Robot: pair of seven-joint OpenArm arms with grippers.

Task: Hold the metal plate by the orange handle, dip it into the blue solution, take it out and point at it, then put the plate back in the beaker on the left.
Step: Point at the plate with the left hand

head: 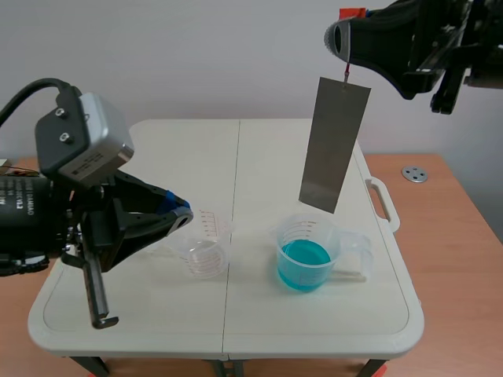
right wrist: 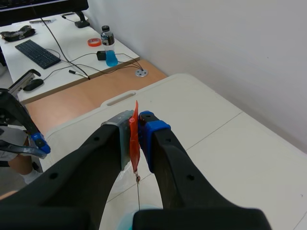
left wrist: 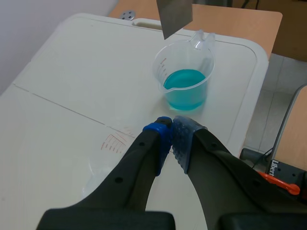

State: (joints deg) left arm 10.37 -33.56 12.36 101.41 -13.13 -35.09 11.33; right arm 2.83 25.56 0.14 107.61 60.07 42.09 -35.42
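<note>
Raised high, the right gripper (right wrist: 137, 125) is clamped on the thin orange handle (right wrist: 133, 143). The metal plate (head: 334, 145) hangs below it on a fine wire, tilted, its lower edge above the beaker of blue solution (head: 305, 255). The plate looks stiff, light and free to swing, so it is probably best held by that handle. The left gripper (left wrist: 171, 139), fingers closed on nothing, sits beside the empty beaker (head: 206, 255).
</note>
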